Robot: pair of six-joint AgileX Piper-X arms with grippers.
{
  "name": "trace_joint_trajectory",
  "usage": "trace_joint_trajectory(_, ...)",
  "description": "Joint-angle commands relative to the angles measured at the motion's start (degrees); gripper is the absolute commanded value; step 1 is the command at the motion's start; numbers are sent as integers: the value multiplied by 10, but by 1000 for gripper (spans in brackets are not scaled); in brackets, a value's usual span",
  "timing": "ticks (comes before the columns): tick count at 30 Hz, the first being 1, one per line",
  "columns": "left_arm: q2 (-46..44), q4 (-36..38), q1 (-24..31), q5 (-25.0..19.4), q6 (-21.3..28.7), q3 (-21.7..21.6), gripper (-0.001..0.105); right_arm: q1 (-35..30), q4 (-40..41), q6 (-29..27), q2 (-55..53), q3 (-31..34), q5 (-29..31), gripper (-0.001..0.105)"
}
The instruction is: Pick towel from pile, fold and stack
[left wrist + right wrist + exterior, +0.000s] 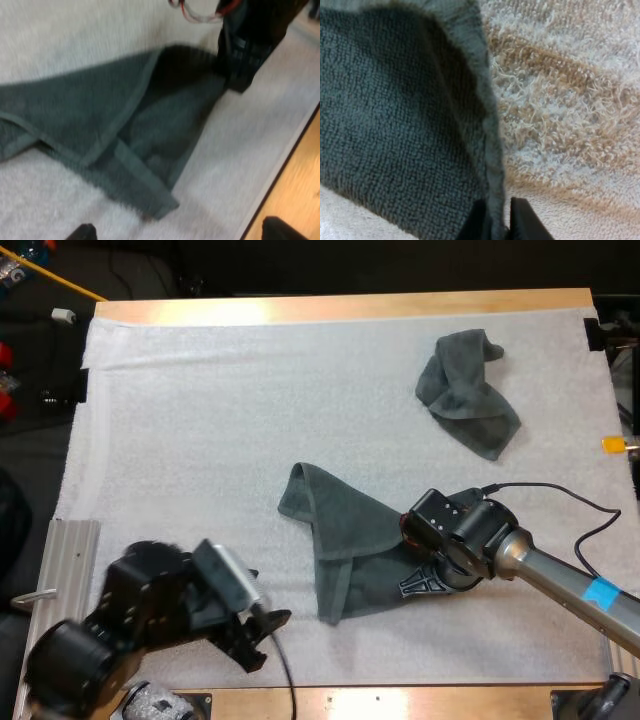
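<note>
Right claw [496,222] pinching towel [345,540] hem, left claw [262,635] spread nearby, crumpled towel [465,390] beyond

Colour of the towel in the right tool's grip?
Dark grey-green towel, plain; best in the right wrist view.

Half-folded towel [340,550] is laid centrally on white mat [200,440], with right gripper [418,570] set at its right edge. Crumpled towel [465,390] is seen far right. Left gripper [262,635] is positioned apart.

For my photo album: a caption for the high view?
Right claw pinches an edge of the spread towel, left claw open nearby, crumpled towel beyond.
</note>
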Motion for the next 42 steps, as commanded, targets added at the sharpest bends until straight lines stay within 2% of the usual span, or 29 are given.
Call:
trace_joint_trajectory(1,25,-6,-27,-35,4,0,63,-1,5,2,-3,-1,4,0)
trace_joint_trajectory(6,88,-18,-102,-55,15,0,63,-1,5,2,-3,-1,4,0)
trace_joint_trajectory(10,140,-47,-163,-125,15,0,63,-1,5,2,-3,-1,4,0)
trace_joint_trajectory(15,206,-71,-221,-162,15,0,63,-1,5,2,-3,-1,4,0)
trace_joint_trajectory(20,280,-87,-273,-233,15,0,63,-1,5,2,-3,-1,4,0)
trace_joint_trajectory(24,328,-97,-286,-240,12,0,63,-1,9,2,-3,-1,4,0)
trace_joint_trajectory(27,364,-108,-285,-242,12,0,56,-1,11,2,-3,-1,4,0)
trace_joint_trajectory(31,410,-131,-285,-242,12,0,42,-1,11,2,-3,-1,4,0)
trace_joint_trajectory(34,440,-137,-285,-242,12,0,37,-1,11,2,-3,-1,4,0)
trace_joint_trajectory(39,471,-130,-285,-248,-8,0,37,-1,11,2,-3,-1,5,0)
trace_joint_trajectory(42,480,-132,-285,-282,-12,0,37,-1,16,0,-3,-1,15,0)
